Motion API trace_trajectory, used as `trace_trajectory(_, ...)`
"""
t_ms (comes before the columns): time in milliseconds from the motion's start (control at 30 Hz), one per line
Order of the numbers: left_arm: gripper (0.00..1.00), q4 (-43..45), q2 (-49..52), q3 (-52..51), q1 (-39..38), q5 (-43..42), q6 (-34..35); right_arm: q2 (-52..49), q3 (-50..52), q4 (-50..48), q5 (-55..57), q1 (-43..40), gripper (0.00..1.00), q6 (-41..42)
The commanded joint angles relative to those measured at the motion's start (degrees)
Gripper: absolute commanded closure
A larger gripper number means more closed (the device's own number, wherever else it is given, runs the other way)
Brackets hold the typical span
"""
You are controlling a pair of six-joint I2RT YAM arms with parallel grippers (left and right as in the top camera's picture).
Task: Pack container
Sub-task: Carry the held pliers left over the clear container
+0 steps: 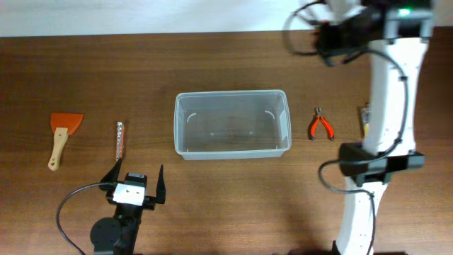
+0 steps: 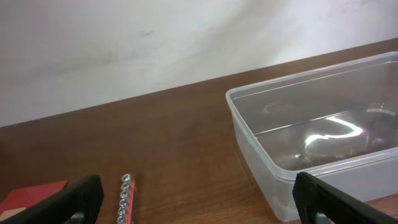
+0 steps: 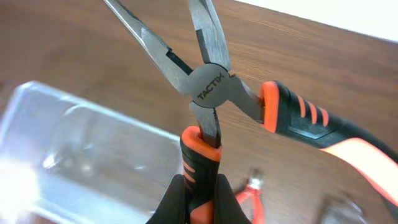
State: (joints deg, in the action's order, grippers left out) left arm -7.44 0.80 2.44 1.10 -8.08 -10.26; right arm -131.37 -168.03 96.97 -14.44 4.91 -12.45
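Big pliers with orange and black handles fill the right wrist view. Their long nose is open and points up and away. The right gripper is clamped on one handle, and the other handle sticks out to the side.

Under them sits the container. It is a see-through box in the middle of the brown table, with its open side up. Small pliers with red handles lie on the table just to the right of it.

The left gripper hangs low near the front of the table, with its fingers wide apart and nothing between them. A row of small metal bits lies in front of it. Further left is a scraper with an orange blade and a wooden handle.
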Motion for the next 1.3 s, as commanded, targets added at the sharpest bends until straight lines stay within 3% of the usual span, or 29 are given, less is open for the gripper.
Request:
trace_trajectory(0,0.01,0.15,-0.44,-0.37,0.28,0.42,0.50,4.55,2.05,0.37,3.89,6.99,0.95,-0.63)
trace_trajectory(133,0.01,0.15,-0.44,-0.37,0.28,0.42,0.50,8.90,13.57,0.37,10.84,15.04,0.95,-0.72)
trace_trajectory(433,0.01,0.15,-0.44,-0.37,0.28,0.42,0.50,12.39,33.83,-0.37,9.55,21.57,0.94,-5.66)
trace_trajectory(833,0.01,0.15,-0.44,-0.37,0.28,0.42,0.50,12.07,48.19,-10.56,5.99,23.69,0.90,-12.63)
trace_trajectory(1267,0.01,0.15,-0.44,-0.37,0.28,0.42,0.50,11.96,57.51,-18.62,2.58,23.69,0.89,-14.40)
